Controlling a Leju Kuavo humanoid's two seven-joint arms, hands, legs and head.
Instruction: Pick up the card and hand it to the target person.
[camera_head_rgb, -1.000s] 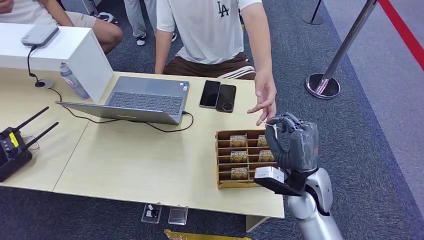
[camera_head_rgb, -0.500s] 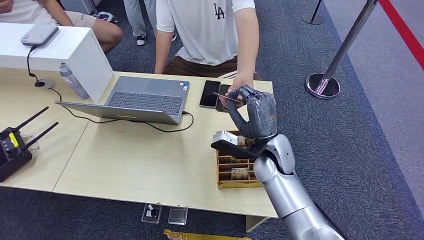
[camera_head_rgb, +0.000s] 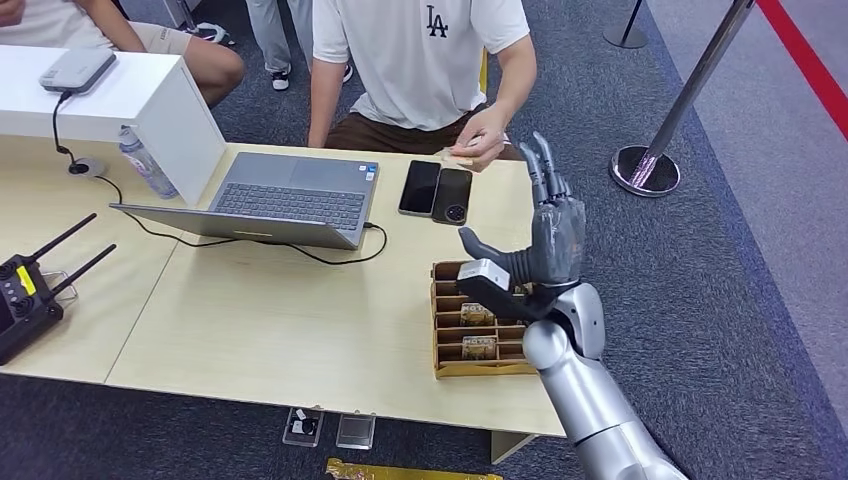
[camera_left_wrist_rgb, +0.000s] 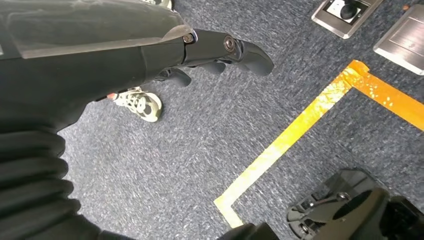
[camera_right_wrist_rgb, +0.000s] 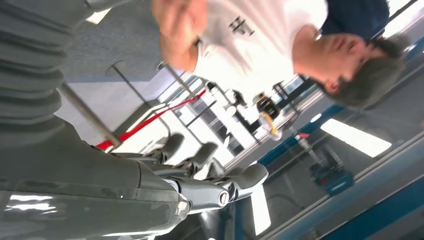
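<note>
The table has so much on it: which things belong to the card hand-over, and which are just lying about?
Job:
card, in the person's hand
card box
right robot hand, fingers spread, holding nothing

Lying about:
laptop
two phones
water bottle
remote controller

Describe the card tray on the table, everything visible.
The card tray is a brown, cardboard-looking box split by dividers into rows of slots. It sits flat near the table's front right corner. Several slots hold upright cards with pale labels. The right robot hand, fingers spread, hovers over its right side, hiding part.
</note>
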